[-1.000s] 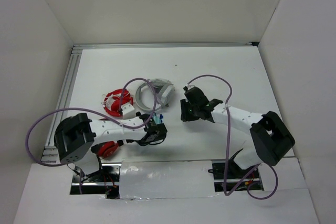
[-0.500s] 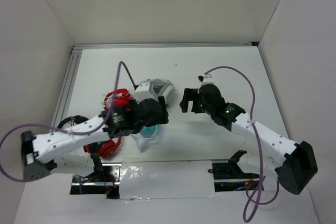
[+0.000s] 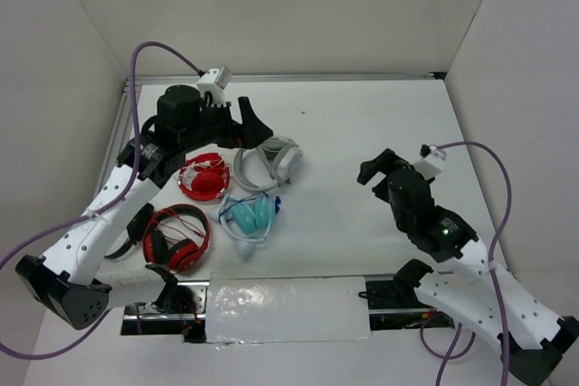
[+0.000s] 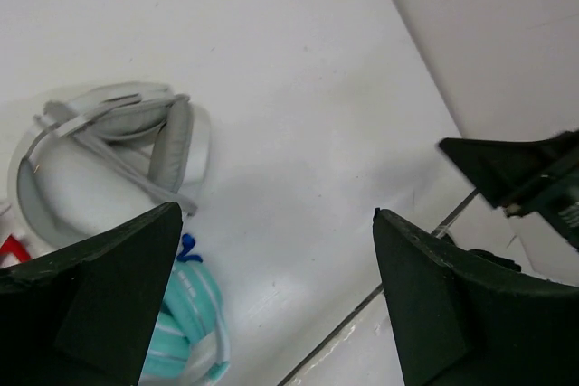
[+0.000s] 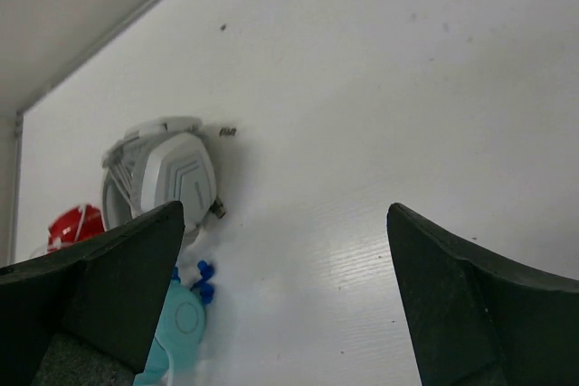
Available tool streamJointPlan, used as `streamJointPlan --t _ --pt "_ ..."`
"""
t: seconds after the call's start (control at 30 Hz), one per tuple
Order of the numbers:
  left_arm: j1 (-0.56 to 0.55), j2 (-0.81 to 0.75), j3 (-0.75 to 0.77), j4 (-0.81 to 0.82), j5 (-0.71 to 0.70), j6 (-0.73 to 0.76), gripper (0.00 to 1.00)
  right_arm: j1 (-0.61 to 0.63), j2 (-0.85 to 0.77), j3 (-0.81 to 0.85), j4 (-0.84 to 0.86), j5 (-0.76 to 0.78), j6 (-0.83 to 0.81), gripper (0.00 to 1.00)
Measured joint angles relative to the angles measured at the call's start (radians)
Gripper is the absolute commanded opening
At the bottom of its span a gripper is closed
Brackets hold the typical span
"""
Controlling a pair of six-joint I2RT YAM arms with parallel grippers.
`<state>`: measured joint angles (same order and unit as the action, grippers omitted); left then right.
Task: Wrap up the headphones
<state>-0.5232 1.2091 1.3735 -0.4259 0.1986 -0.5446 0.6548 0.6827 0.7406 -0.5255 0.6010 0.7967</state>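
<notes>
- Top external view: we locate the headphones (image 3: 251, 216) lying on the table (image 3: 362, 124), near the front edge and between the two arms. The grey-white headphones (image 3: 268, 160) lie just behind them, and two red headphones (image 3: 203, 178) lie to their left.
- Left gripper (image 4: 277, 212): the jaws stand wide apart with nothing between them. It hangs above the table, well apart from the teal set.
- Right gripper (image 5: 285, 208): the jaws are spread wide and hold nothing. It stands well apart from the headphones, on their right.
- Cable: we see no long run of cable trailing across the table. Only a short blue piece (image 4: 187, 248) shows, right beside the ear cups.
- Progress, as a judgement: the wrap looks finished or nearly so, since the set lies compact and neither arm touches it.
- Limit: we cannot tell how the cable is wound or whether the end is secured. What may remain is a check of that end.
</notes>
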Motion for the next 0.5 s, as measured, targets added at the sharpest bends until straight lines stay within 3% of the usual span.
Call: streamJointPlan --t 0.2,0.5 --pt "0.101 -0.045 -0.061 -0.035 0.033 0.0 0.99 -0.001 -0.122 0.008 -0.136 0.157 0.111 1.0" --pt "0.199 -0.11 -0.091 -0.004 0.097 0.018 0.99 -0.001 -0.139 0.028 -0.202 0.258 0.145 1.0"
